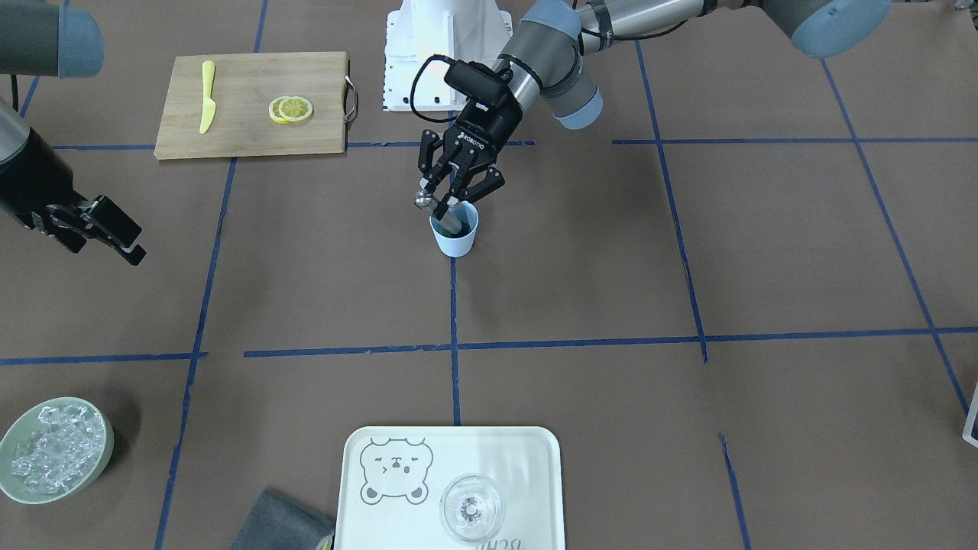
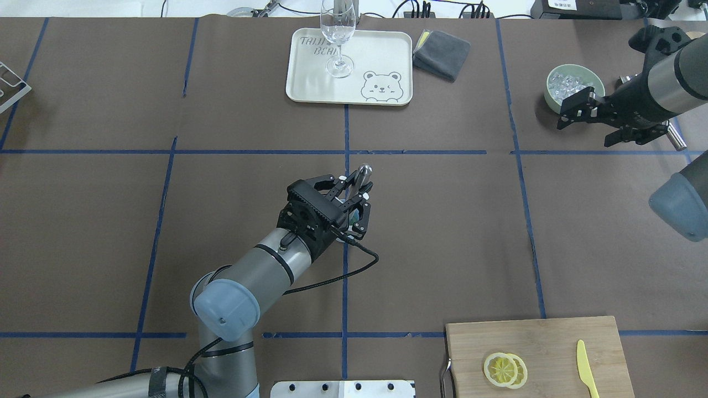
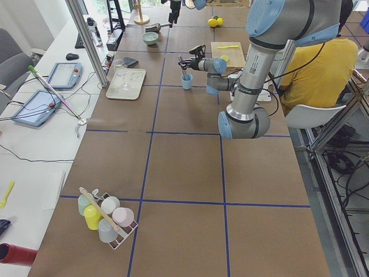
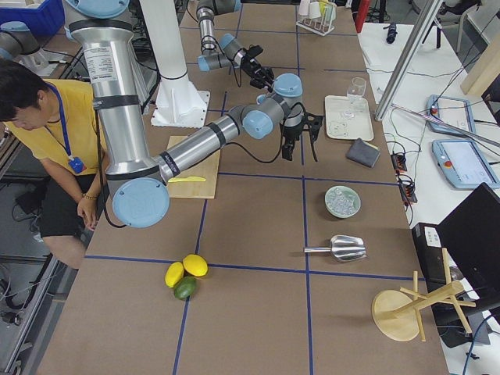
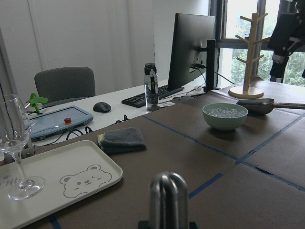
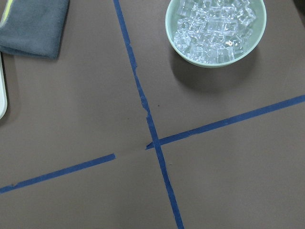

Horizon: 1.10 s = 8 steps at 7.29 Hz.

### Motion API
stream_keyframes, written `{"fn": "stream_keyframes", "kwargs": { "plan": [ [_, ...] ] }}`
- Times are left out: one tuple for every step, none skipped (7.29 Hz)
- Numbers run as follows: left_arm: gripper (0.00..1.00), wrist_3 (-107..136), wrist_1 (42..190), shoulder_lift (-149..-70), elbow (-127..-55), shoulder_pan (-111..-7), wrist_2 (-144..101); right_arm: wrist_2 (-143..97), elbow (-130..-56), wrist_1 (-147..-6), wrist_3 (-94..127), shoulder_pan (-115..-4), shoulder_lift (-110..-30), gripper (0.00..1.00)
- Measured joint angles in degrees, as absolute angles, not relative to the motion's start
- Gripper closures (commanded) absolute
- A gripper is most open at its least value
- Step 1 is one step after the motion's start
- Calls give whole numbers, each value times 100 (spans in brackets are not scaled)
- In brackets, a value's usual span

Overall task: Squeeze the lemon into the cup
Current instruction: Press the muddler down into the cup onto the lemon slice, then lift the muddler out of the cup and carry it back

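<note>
The light-blue cup (image 1: 455,231) stands near the table's middle and also shows in the exterior left view (image 3: 187,81). My left gripper (image 1: 449,195) hangs right over it, shut on a slim metal rod (image 1: 425,200) whose lower end dips into the cup. From overhead the gripper (image 2: 352,198) hides the cup, and the rod's rounded top (image 2: 363,172) sticks out. That top fills the bottom of the left wrist view (image 5: 167,200). Two lemon slices (image 1: 291,109) lie overlapped on the wooden board (image 1: 252,130), far from both grippers. My right gripper (image 2: 585,131) is open and empty near the ice bowl.
A yellow plastic knife (image 1: 207,95) lies on the board. A pale-green bowl of ice (image 1: 55,449) stands near one long table edge. A white bear tray (image 1: 397,512) holds a clear glass (image 1: 472,508), with a grey cloth (image 1: 279,523) beside it.
</note>
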State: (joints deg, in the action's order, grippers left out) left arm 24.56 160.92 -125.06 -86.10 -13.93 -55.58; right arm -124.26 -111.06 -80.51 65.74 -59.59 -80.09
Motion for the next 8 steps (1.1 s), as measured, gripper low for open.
{"fn": "stream_keyframes", "kwargs": {
  "plan": [
    [100, 2356, 16093, -12516, -8674, -1390, -5563, -12427, -11103, -8051, 6574, -5959, -8000, 0],
    [100, 2096, 16091, -12549, -8861, -1389, -5570, -12427, -11101, -8051, 6574, -5959, -7994, 0],
    [100, 1881, 16080, -12581, -9147, -1400, -5576, -12427, -11101, -8051, 6576, -5959, -7992, 0],
    [100, 1811, 16050, -12627, -9406, -1426, -5578, -12428, -11101, -8051, 6578, -5959, -7990, 0],
    [100, 1906, 15938, -12691, -9544, -1457, -5575, -12428, -11101, -8051, 6576, -5959, -7990, 0],
    [100, 2161, 15741, -12722, -9607, -1510, -5575, -12428, -11108, -8051, 6575, -5960, -7991, 0],
    [100, 2441, 15432, -12729, -9719, -1596, -5580, -12428, -11118, -8049, 6575, -5964, -7997, 0],
    [100, 2670, 14965, -12705, -9915, -1722, -5588, -12428, -11128, -8045, 6576, -5964, -8010, 0]
  ]
}}
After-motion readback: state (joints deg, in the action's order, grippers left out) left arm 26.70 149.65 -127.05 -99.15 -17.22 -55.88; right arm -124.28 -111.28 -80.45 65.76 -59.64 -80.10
